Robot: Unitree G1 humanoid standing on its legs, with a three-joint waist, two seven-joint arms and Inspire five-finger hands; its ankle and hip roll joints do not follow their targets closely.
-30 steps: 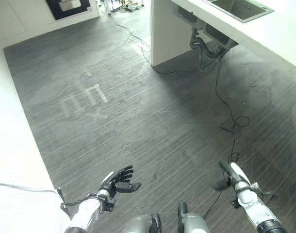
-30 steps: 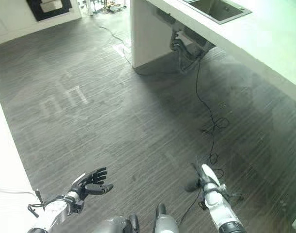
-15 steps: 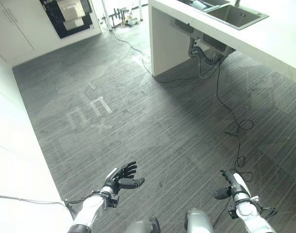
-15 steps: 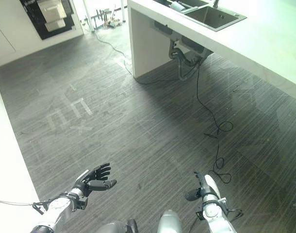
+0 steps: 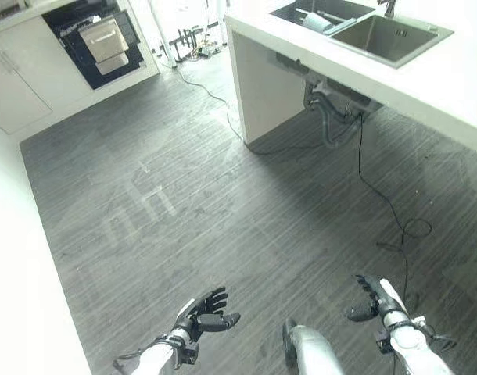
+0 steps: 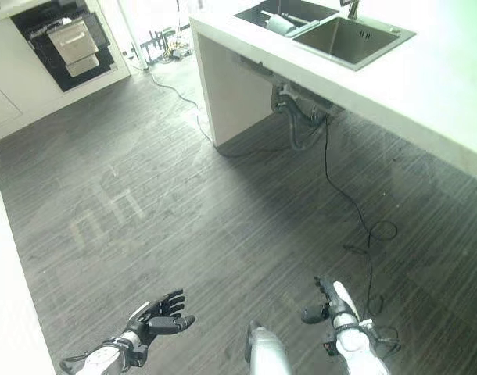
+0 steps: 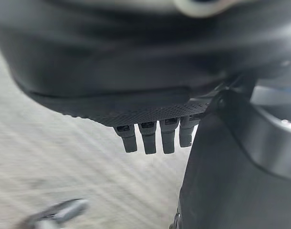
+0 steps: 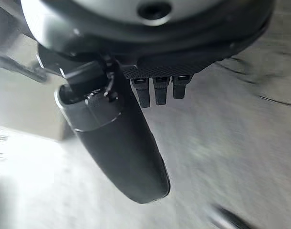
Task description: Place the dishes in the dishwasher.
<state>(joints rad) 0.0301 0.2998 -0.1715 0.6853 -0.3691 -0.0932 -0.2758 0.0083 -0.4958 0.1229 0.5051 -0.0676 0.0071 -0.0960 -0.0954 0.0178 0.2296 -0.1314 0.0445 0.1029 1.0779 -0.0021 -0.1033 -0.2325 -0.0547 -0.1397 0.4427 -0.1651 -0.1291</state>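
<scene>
**Two empty robot hands, dishes far off in the sink**

One grey-blue cup-like dish (image 5: 317,21) lies in the steel double sink (image 5: 379,35) set in the white desk (image 5: 457,86) at the frame's upper right. The open black dishwasher with grey pulled-out racks (image 5: 102,39) sits in the white cabinets at the upper left. Dark grey wood-grain floor (image 5: 223,195) spreads between them. At the bottom edge, the left robot hand (image 5: 206,315) hovers with fingers spread and released, holding nothing; the right robot hand (image 5: 373,297) likewise hangs relaxed and empty.

Two hands, one sink (image 5: 387,37) with one dish (image 5: 317,22) inside.
</scene>
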